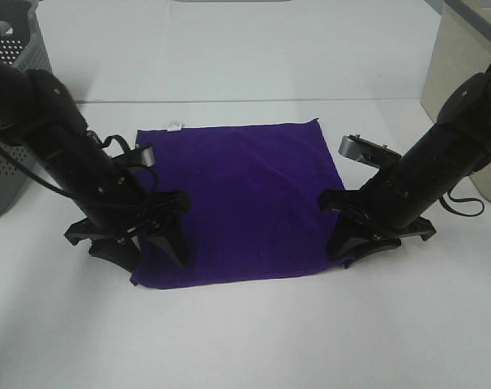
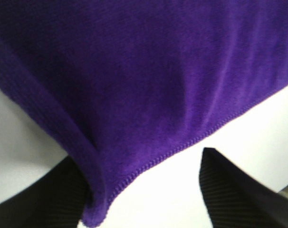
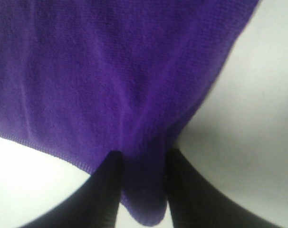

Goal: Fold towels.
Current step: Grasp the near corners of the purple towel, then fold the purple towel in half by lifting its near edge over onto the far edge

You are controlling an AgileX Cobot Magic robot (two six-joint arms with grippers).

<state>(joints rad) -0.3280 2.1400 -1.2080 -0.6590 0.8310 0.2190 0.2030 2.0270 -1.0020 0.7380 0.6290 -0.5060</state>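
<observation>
On wrist views: right tool (image 3: 144, 156) pinches towel (image 3: 110, 71); left tool (image 2: 141, 161) spread.

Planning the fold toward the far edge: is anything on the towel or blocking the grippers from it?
Nothing visible. The towel lies bare; the right gripper pinches a near corner, the left gripper sits open at the other. The basket stands off to the side.

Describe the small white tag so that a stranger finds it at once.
On the white table lies a purple towel, spread flat. Along its far edge, near the left corner, sits the tag: the only white piece on the purple cloth.
</observation>
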